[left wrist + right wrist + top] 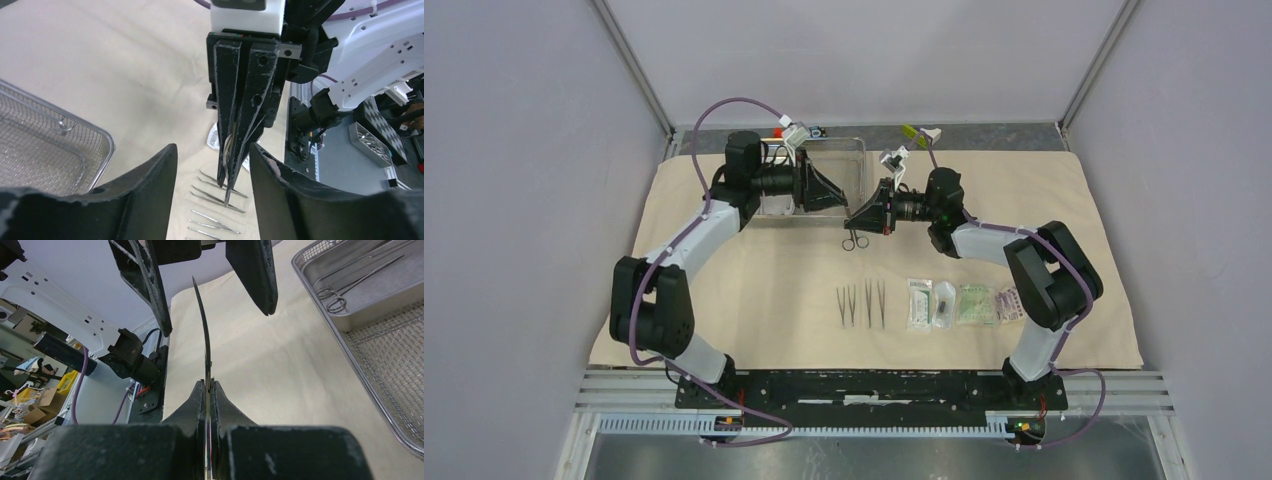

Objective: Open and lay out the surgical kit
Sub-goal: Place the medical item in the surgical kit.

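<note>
The beige cloth wrap point(754, 270) lies spread flat over the table. At its back stands the steel tray point(852, 150), and in the right wrist view forceps point(350, 282) lie in it beside a mesh part point(395, 355). My right gripper point(861, 214) point(207, 385) is shut on the scissors point(855, 240) point(204, 330), held above the cloth. My left gripper point(832, 192) point(212, 150) stands open just beside it, one finger on each side of the scissors point(227, 197) without touching. Several tweezers point(861, 303) point(215, 192) and sealed packets point(954, 303) lie in a row on the near cloth.
A yellow-green and white object point(919, 131) and small orange and black pieces point(799, 130) sit at the table's back edge, behind the tray. Grey walls close in both sides. The two arms' bases stand on the rail point(864, 385) at the near edge.
</note>
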Robot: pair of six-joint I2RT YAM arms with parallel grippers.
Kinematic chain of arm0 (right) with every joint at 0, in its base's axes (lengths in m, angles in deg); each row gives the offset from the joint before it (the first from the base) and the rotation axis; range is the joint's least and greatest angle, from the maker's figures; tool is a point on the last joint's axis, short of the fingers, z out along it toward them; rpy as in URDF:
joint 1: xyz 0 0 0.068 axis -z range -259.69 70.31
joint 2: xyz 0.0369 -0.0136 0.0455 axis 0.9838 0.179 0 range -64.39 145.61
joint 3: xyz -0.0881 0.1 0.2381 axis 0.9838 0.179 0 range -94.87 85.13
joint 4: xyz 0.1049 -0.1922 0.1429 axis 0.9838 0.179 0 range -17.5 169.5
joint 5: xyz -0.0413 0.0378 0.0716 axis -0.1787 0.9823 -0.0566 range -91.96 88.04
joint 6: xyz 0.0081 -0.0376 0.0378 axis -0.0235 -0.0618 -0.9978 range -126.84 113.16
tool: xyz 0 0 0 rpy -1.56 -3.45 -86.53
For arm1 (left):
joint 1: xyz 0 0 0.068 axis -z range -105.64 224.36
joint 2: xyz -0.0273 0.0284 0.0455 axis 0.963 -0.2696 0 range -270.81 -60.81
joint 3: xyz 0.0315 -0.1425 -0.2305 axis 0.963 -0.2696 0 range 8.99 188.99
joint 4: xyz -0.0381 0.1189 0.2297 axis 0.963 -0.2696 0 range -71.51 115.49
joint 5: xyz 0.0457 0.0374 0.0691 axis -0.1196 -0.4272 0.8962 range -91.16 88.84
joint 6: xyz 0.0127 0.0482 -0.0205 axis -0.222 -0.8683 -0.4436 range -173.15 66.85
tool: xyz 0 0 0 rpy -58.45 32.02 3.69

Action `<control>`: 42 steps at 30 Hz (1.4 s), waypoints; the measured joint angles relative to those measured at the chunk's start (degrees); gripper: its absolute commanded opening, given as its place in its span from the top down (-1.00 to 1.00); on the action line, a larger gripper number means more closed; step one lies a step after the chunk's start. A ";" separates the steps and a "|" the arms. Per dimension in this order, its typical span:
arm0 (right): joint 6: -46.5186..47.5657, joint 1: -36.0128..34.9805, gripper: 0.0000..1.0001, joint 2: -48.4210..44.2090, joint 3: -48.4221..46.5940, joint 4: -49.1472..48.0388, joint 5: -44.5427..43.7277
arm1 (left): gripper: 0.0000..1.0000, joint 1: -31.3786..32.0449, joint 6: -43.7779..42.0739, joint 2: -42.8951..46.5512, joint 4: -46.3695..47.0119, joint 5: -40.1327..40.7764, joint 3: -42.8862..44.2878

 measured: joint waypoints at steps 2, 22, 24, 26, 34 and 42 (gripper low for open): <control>-0.22 0.00 0.99 0.00 0.00 -0.11 -0.09 | -0.01 0.61 0.79 0.00 1.38 -0.26 0.00; 4.90 0.00 0.99 -0.66 0.17 7.04 -5.07 | -0.28 2.99 2.62 0.00 -3.30 9.66 0.68; 7.54 0.00 0.99 -1.18 -0.04 11.85 -7.63 | -0.26 3.72 4.11 0.00 -5.88 14.29 1.29; 9.94 0.00 0.99 -1.73 -0.55 16.46 -10.38 | -0.21 4.90 6.10 0.00 -8.41 19.43 2.19; 14.64 0.00 0.99 -4.13 -1.40 26.21 -18.21 | -0.22 11.54 9.29 -0.44 -17.66 37.51 7.41; 14.84 0.00 0.99 -4.31 -1.49 28.37 -20.96 | -0.05 14.86 12.15 -5.42 -22.29 46.29 11.04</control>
